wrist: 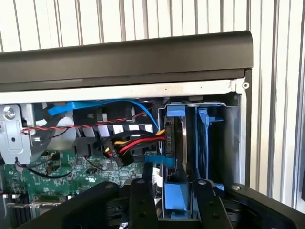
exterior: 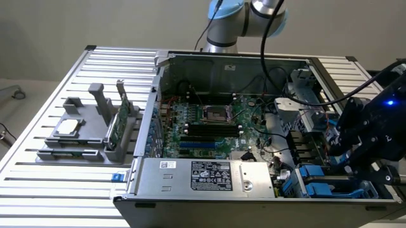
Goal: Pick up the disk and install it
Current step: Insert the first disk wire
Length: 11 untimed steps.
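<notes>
The disk [wrist: 177, 143] stands on edge in the drive bay at the corner of the open computer case [exterior: 228, 66], its blue carrier rails showing above and below it. In the exterior view the blue carriers [exterior: 317, 184] sit at the case's near right corner, under my gripper [exterior: 347, 164]. In the wrist view my gripper [wrist: 170, 183] straddles the blue end of the carrier. Its fingers [wrist: 142, 200] are spread, with a slim gap between them and the plastic, so it is open. A second blue rail [wrist: 205, 138] stands beside the disk in the bay.
Red, yellow and black cables [wrist: 131, 145] run close beside the bay, above the green motherboard [exterior: 209, 126]. The power supply [exterior: 209, 175] fills the left part of the case's front. On the slatted table at the exterior view's left, a grey fixture [exterior: 89, 142] holds a silver chip [exterior: 68, 126] and a green card [exterior: 119, 121].
</notes>
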Tool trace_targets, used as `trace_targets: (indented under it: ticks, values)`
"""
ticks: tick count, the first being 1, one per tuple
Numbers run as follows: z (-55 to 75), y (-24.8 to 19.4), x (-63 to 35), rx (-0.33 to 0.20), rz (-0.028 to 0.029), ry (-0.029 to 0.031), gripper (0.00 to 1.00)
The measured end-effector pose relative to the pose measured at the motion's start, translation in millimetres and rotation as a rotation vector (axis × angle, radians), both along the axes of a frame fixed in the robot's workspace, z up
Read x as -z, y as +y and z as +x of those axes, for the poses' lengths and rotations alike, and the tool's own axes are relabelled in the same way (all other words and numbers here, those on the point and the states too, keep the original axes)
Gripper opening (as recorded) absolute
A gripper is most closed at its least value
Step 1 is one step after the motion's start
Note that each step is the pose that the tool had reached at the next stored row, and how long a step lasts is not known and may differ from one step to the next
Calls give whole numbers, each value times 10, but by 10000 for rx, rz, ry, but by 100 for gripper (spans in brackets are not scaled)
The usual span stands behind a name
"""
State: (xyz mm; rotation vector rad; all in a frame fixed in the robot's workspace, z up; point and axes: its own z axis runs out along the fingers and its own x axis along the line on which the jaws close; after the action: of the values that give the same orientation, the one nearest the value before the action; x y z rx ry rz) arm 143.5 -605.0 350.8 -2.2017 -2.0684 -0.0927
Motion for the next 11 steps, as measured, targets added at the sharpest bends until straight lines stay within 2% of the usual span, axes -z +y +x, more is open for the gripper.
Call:
trace_targets:
  ticks: [5,11]
  values:
    - [-62,-1,-175,0,6,0,37]
    - [-331,-6,-231,0,31,0,35]
